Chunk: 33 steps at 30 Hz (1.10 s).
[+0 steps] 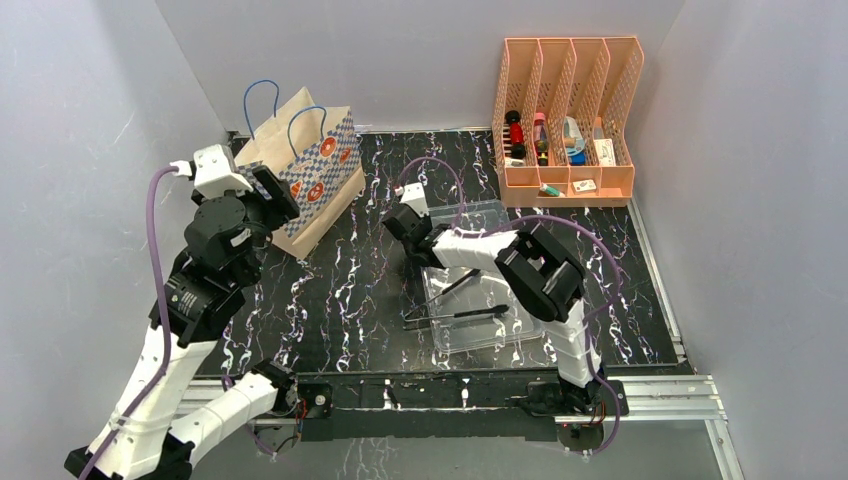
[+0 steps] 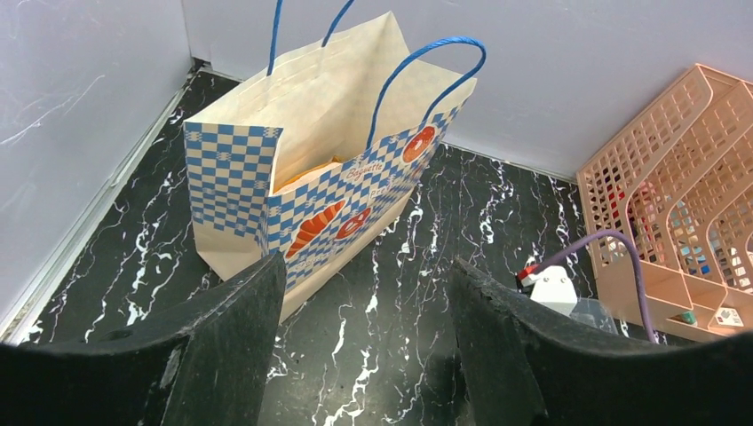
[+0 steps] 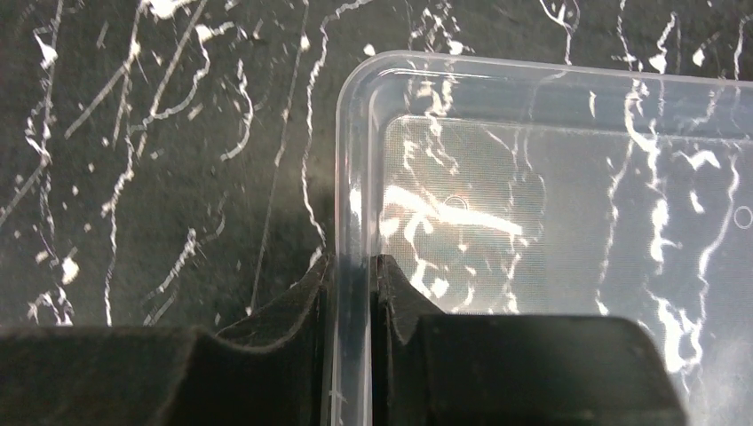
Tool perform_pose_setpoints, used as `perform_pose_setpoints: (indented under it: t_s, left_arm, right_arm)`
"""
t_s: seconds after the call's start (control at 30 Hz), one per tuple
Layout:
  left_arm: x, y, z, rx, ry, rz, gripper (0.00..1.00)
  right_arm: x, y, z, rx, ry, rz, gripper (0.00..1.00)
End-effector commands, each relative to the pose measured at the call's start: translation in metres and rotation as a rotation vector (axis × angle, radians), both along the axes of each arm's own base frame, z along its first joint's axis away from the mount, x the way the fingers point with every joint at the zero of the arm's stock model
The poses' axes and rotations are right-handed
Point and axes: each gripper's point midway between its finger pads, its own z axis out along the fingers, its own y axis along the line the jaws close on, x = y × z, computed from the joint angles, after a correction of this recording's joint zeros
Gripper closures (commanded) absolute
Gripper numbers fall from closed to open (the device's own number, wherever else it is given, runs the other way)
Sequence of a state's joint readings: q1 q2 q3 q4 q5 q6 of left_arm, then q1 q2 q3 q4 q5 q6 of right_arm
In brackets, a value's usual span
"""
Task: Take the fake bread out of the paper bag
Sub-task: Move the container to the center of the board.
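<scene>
Left tool (image 2: 366, 266) gapes before paper bag (image 2: 233, 177) — right tool (image 3: 353, 266) pinches tray rim (image 3: 349, 160).

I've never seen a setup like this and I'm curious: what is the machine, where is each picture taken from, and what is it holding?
Two robot arms are bolted to a black marbled table. The wide picture looks down from above; the other two come from cameras on each wrist. The left gripper is open, empty, facing the paper bag, where something orange shows inside. The right gripper pinches the rim of a clear tray holding dark tongs. A peach organizer stands behind.
</scene>
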<state>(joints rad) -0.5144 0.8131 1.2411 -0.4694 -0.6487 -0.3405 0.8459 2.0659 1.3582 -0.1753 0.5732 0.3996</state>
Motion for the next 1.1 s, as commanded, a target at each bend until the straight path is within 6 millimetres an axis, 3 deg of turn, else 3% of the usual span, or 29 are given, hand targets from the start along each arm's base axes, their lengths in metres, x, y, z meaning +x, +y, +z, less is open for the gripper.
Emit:
perform_pose_setpoints:
  t_s: [0.0,0.17,0.33,0.6,0.87,1.07]
  left_arm:
    - [-0.009,0.009,-0.008,0.001,0.010,0.027,0.35]
    - [-0.014,0.014,-0.015,0.007,0.017,0.044,0.35]
    - [-0.011,0.015,-0.016,0.023,0.020,0.055,0.36]
    - [-0.012,0.020,-0.026,0.027,0.009,0.081,0.35]
    - [-0.006,0.018,-0.037,0.043,0.026,0.089,0.35]
    - [-0.005,0.021,-0.036,0.053,0.021,0.108,0.35]
  right_arm:
    - [0.042,0.014,0.024,0.082,-0.105,-0.015,0.98]
    - [0.071,0.013,0.022,0.151,-0.134,0.001,1.00]
    - [0.092,0.026,0.018,0.128,-0.157,0.053,1.00]
    - [0.122,0.033,0.029,0.115,-0.238,0.152,1.00]
    - [0.170,0.039,0.030,0.114,-0.267,0.207,1.00]
    - [0.203,0.031,0.028,0.124,-0.286,0.229,1.00]
